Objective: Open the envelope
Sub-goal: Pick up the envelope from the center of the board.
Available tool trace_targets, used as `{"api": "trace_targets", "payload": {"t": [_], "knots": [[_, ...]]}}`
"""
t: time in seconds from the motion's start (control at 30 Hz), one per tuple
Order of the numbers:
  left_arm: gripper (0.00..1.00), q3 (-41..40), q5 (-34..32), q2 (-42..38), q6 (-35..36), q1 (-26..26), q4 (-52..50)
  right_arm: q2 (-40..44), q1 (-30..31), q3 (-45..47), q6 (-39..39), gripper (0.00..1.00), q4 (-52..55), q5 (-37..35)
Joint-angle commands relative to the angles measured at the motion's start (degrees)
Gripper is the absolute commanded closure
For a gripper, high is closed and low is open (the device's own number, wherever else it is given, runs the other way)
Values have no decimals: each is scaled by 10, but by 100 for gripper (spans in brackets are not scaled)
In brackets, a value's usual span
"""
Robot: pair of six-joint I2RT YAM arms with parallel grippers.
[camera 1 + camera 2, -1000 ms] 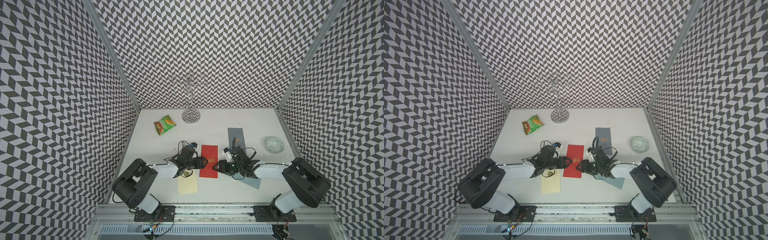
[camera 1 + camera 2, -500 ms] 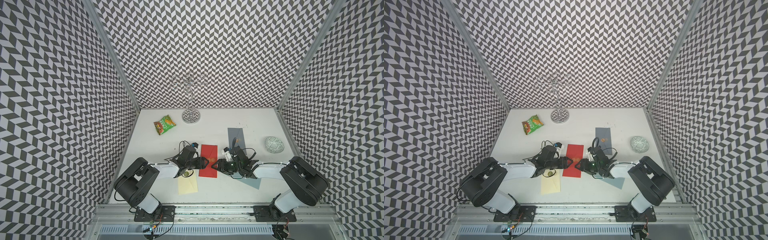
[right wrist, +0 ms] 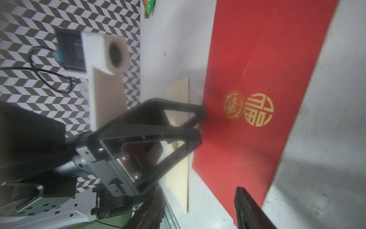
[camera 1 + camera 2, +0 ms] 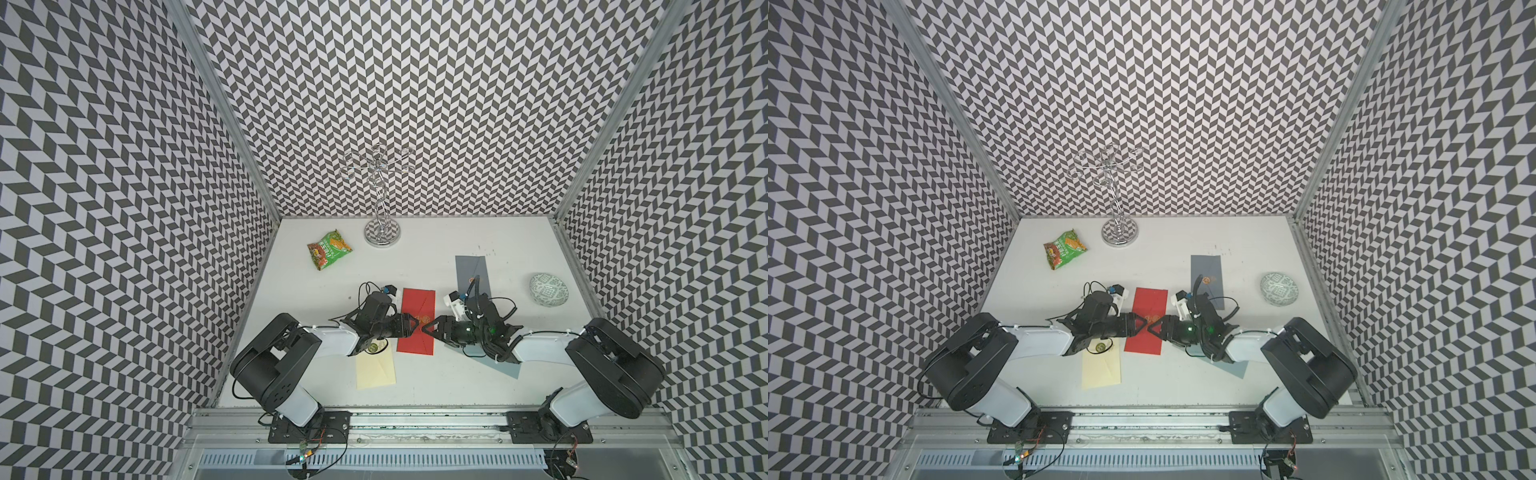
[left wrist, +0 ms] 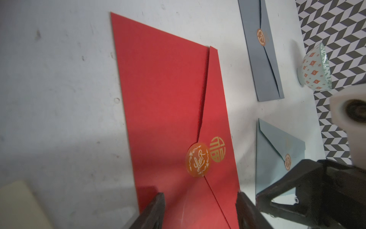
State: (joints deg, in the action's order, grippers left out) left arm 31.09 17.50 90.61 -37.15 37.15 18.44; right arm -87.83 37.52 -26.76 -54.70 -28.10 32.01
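A red envelope lies flat mid-table, in both top views. Its pointed flap is down, held by an orange round sticker beside a gold character. My left gripper reaches in from the left and stands open low over the envelope's near half, short of the sticker. My right gripper comes in from the right, tip to tip with the left one. It is also open, over the envelope's near right edge. Neither holds anything.
A cream envelope lies under the left wrist. A pale blue envelope lies under the right arm and a grey envelope behind it. A patterned bowl, a green snack packet and a metal stand stand farther back.
Both gripper tips have edged a little closer together over the red envelope's sticker. The envelope has not moved.
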Motion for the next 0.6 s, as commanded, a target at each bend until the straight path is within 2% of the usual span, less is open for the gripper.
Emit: {"api": "trace_targets", "payload": {"t": [0.0, 0.23, 0.4, 0.57], "knots": [[39, -14, 5, 17, -1, 4, -17, 3, -7, 13, -30, 40, -87, 22], [37, -11, 0, -20, 4, 3, -16, 4, -23, 8, -25, 40, -2, -22], [32, 2, -40, -61, 17, 2, -47, 5, -24, -2, -13, 40, 41, -36], [31, 35, -56, -34, 33, -10, -91, -17, -23, -12, -10, 39, 65, -35]]}}
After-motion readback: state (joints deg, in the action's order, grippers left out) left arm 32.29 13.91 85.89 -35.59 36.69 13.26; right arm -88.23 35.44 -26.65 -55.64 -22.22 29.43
